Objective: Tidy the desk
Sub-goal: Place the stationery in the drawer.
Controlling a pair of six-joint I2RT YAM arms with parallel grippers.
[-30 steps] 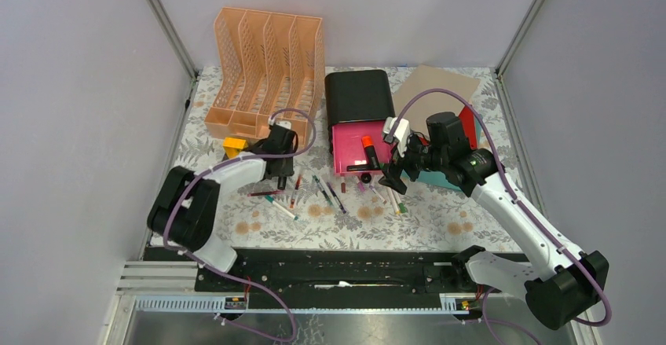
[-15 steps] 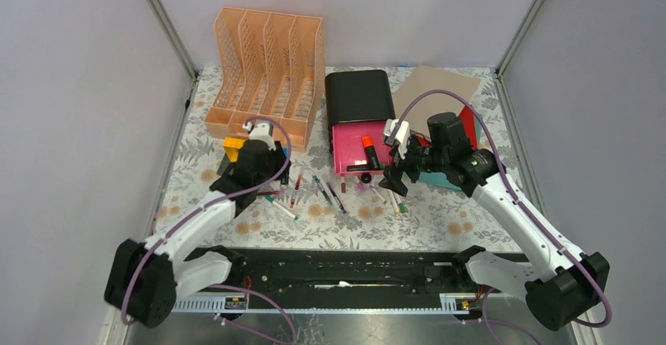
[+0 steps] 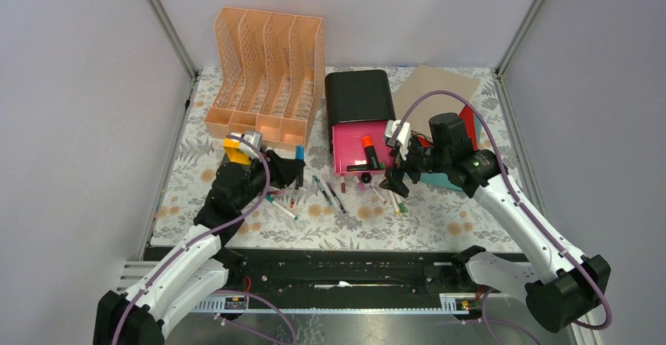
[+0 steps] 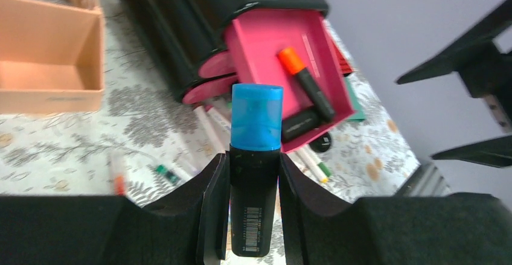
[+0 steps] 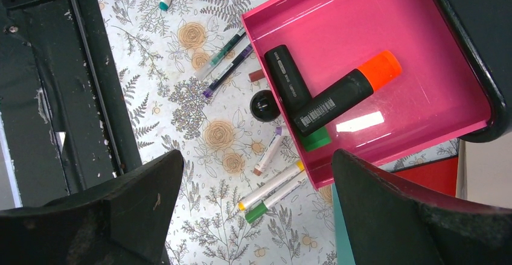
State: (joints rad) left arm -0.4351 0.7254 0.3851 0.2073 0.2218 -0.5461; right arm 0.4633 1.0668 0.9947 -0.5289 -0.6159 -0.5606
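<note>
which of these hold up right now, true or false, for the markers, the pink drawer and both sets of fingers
1. The left fingers clamp a blue-capped marker. True.
2. The pink drawer is shut. False: it is pulled out of the black box.
3. An orange-capped marker lies in that drawer. True.
4. The right fingers grip a pen. False: they stand open and empty.
5. Several loose pens lie on the desk. True.
</note>
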